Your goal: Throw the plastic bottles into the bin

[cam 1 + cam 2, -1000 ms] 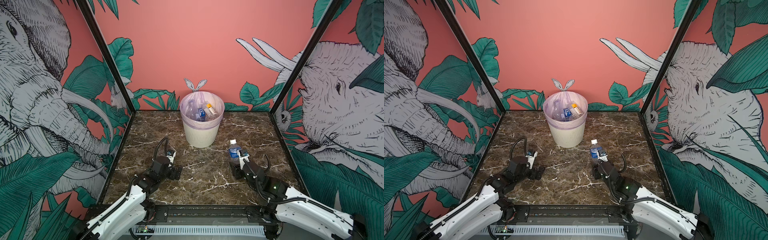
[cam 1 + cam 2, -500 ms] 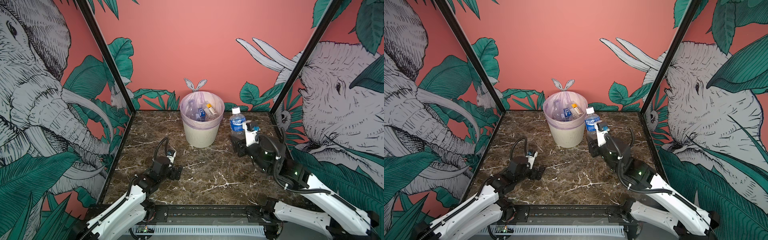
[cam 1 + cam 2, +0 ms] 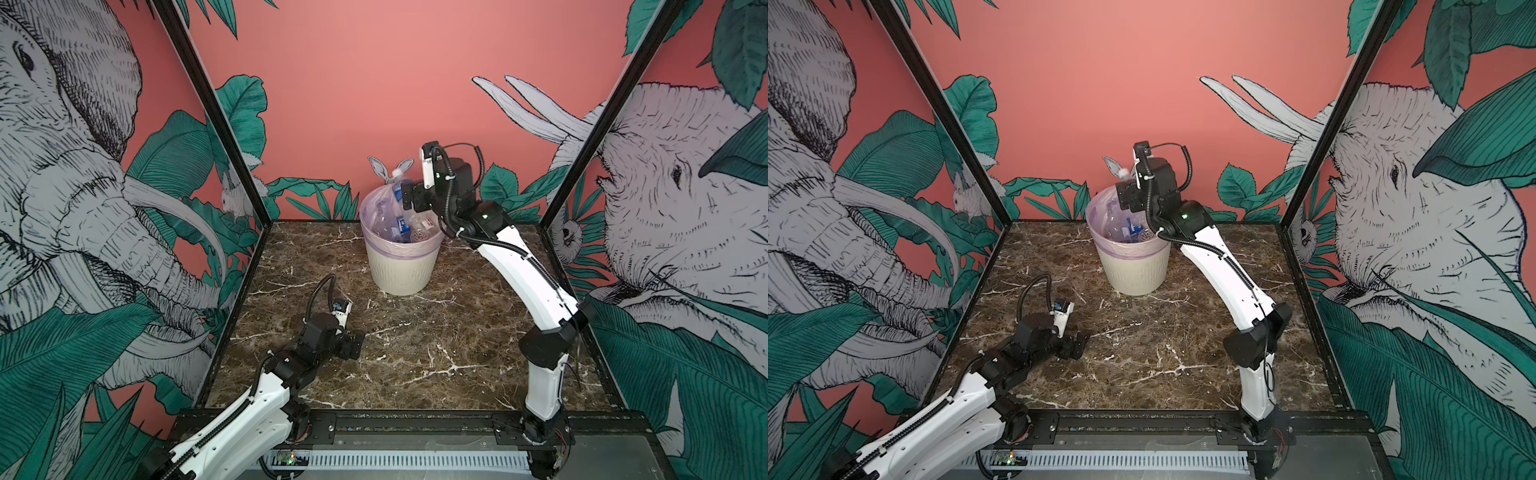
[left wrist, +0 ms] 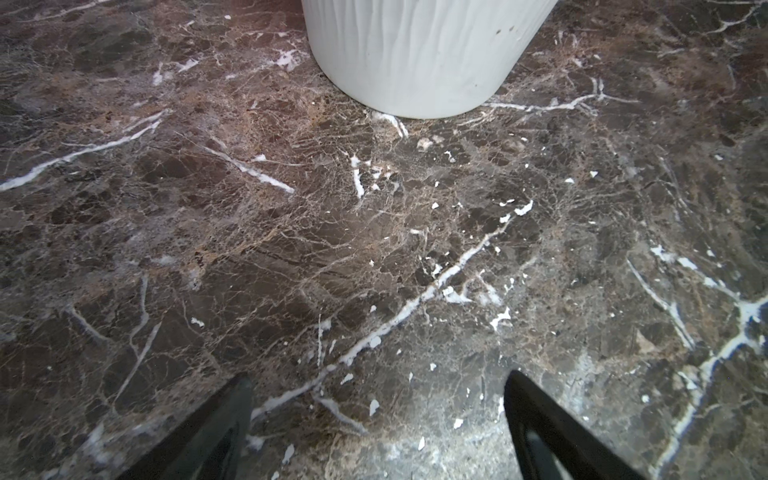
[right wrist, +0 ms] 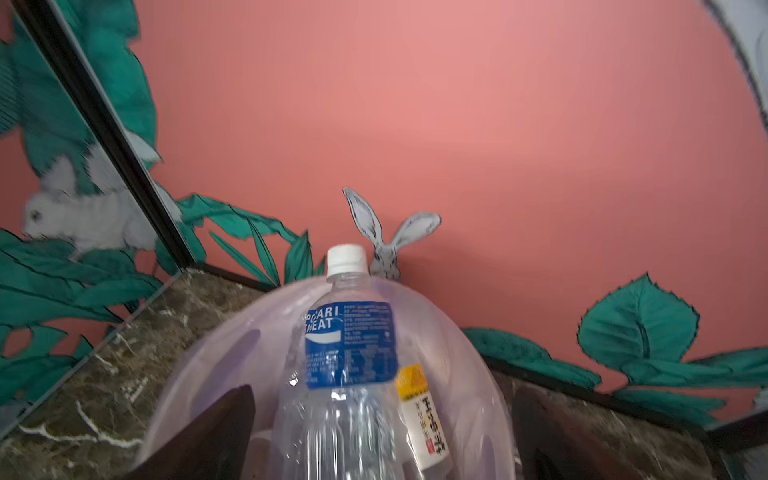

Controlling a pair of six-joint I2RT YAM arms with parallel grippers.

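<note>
Top views: a second ago the right gripper (image 3: 409, 198) was low on the table (image 3: 415, 332) in front of the bin (image 3: 401, 272), clamped on a blue-labelled bottle (image 3: 395, 183). Now it's above the bin's mouth and has let go. The bottle is blurred, just above the rim. Its white cap is up and tipped toward the back wall (image 3: 374, 83), base down into the bin, long axis steep. Other bottles (image 3: 402, 226) already lie inside. The left gripper (image 3: 353, 348) hasn't moved and sits low, well in front of the bin. No bottle shows on the table, so I'd judge this the last drop.

Left wrist: left gripper (image 4: 378, 382) jaws are spread with nothing between them. Ahead is only marble and the bin's ribbed wall (image 4: 415, 54).

Right wrist: jaws are spread wide either side of the bottle (image 5: 349, 345), with gaps on both sides, so no pinch. The cap points away from the gripper toward the back wall. The long axis runs straight out between the jaws, over the lilac liner (image 5: 249, 332). A yellow-labelled bottle (image 5: 419, 415) lies just beside it in the bin.
</note>
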